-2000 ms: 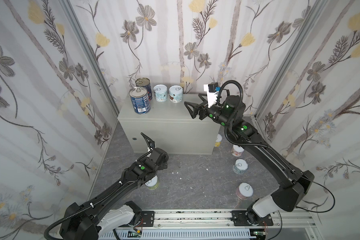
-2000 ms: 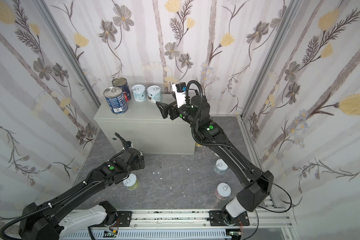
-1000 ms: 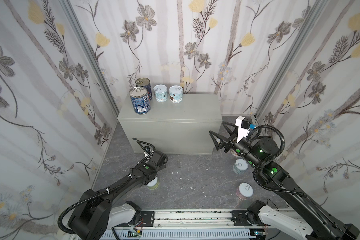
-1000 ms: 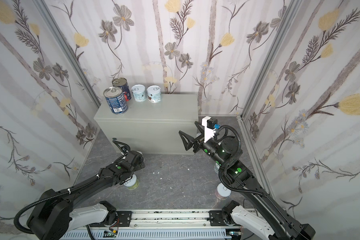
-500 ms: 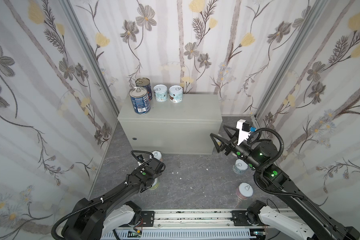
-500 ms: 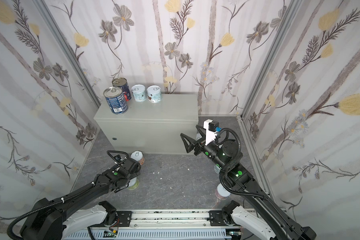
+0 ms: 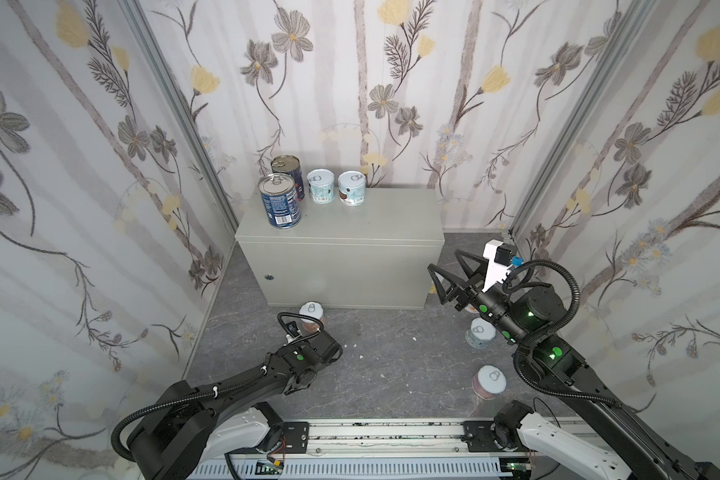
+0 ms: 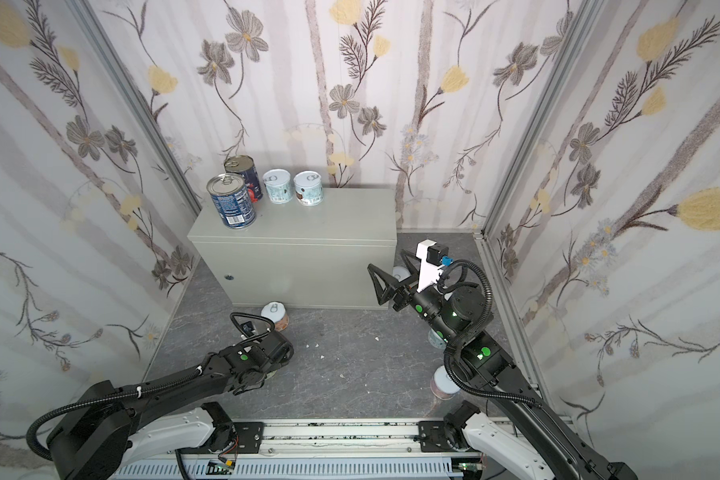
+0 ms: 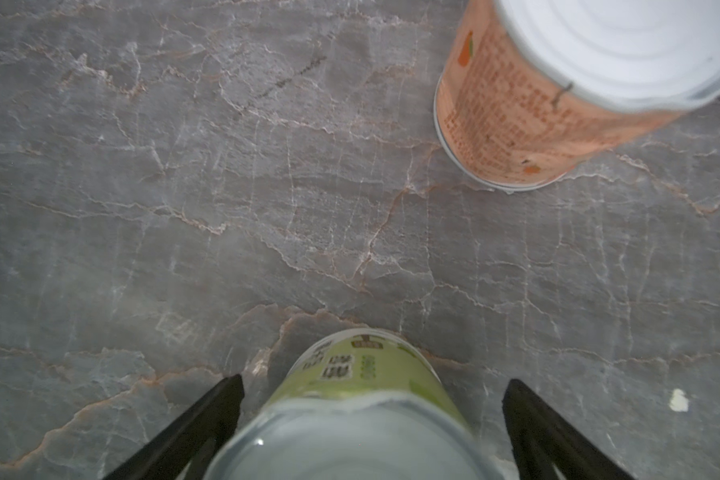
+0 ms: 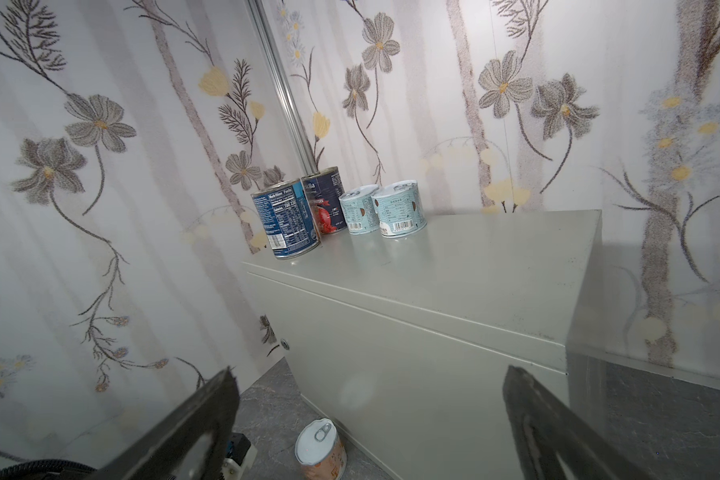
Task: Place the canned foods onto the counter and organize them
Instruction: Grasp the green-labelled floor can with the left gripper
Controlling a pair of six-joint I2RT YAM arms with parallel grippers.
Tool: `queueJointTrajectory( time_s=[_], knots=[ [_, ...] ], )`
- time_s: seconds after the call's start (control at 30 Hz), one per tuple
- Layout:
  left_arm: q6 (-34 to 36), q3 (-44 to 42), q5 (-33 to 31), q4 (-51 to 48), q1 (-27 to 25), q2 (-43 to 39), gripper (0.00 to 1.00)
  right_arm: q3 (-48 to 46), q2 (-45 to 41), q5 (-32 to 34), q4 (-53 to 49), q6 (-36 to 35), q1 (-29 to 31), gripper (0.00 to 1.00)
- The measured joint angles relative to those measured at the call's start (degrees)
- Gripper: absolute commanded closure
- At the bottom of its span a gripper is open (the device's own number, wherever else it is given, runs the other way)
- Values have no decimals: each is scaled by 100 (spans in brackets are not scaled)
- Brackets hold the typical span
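In front of the counter (image 7: 350, 232), the left arm (image 7: 233, 382) reaches low over the floor (image 7: 391, 357). Its wrist is bent down so the left gripper (image 9: 371, 401) points at the ground, jaws spread wide either side of a green can (image 9: 360, 374) without clamping it (only the left wrist view shows this can; the arm hides it from above). A peach can (image 7: 312, 312) stands close to the counter's front. Off the counter's right end the right gripper (image 7: 444, 266) hangs raised, spread wide and empty, facing the counter. On the counter's back left corner stand two blue cans (image 7: 279, 205) and two pale short cans (image 7: 321, 187).
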Motion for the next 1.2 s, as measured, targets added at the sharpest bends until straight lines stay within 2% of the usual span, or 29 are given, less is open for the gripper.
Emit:
queueJointTrajectory(
  time_s=[0.2, 0.4, 0.5, 0.7, 0.93, 1.2],
  knots=[
    [-221, -131, -11, 109, -201, 238, 0, 4, 90, 2, 0, 0, 22, 0],
    [-308, -140, -136, 321, -210, 439, 7, 11, 133, 2, 0, 0, 28, 0],
    [-302, -131, -175, 387, -212, 485, 22, 11, 136, 2, 0, -2, 28, 0],
    [-195, -120, -179, 442, -212, 470, 38, 11, 129, 2, 0, -2, 28, 0],
    [122, 94, -9, 396, -332, 310, 39, -46, 103, 24, -4, -4, 31, 0],
    [656, 905, 98, 166, -708, 236, 40, -138, -22, 136, -7, -7, 31, 0]
  ],
)
